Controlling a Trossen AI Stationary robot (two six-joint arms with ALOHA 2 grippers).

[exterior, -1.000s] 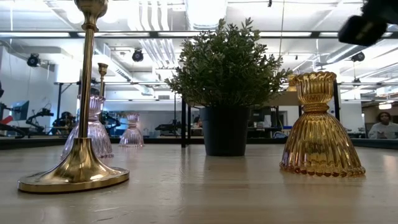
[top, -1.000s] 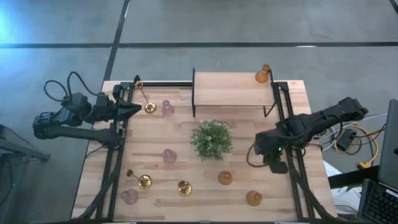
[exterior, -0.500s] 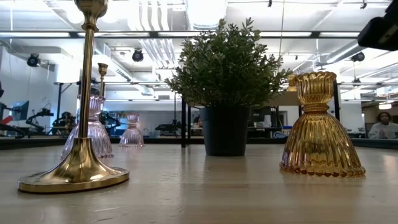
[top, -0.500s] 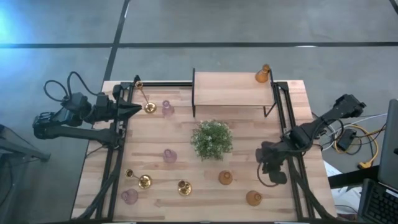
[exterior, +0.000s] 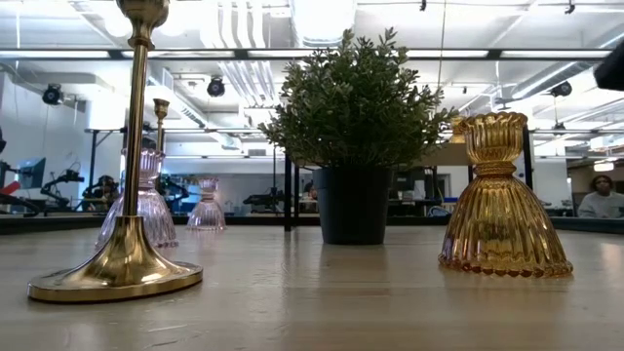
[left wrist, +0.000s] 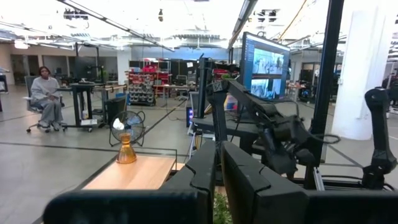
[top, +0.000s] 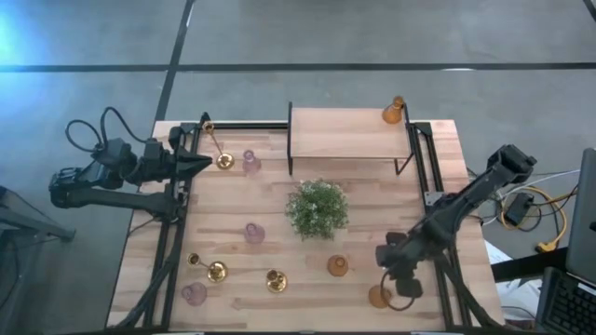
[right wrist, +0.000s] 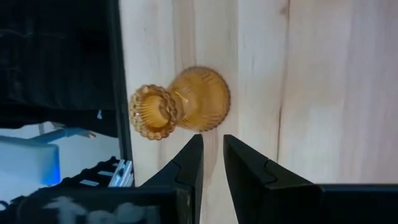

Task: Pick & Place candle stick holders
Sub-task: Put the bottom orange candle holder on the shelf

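Observation:
My right gripper (top: 395, 275) hovers over the table's near right part, pointing down, fingers slightly open and empty (right wrist: 211, 146). An amber glass holder (top: 379, 297) stands upright on its wide base just beyond the fingertips (right wrist: 180, 109). A second amber holder (top: 337, 266) stands nearby, and a third (top: 395, 112) stands on the wooden shelf (top: 349, 133). Pink holders (top: 250, 163) (top: 254, 233) (top: 194, 294) and brass holders (top: 219, 149) (top: 209, 268) (top: 276, 281) stand on the left half. My left gripper (top: 203, 164) waits, shut, at the left edge.
A bushy green potted plant (top: 318, 208) stands mid-table, left of my right arm. The black frame rail (top: 445, 270) runs along the table's right edge under the arm. In the low view a brass holder (exterior: 127, 263) and an amber holder (exterior: 502, 205) stand near the front edge.
My right gripper has moved from beside the plant toward the table's near edge and come over the amber holder at the near right. Nothing else has moved.

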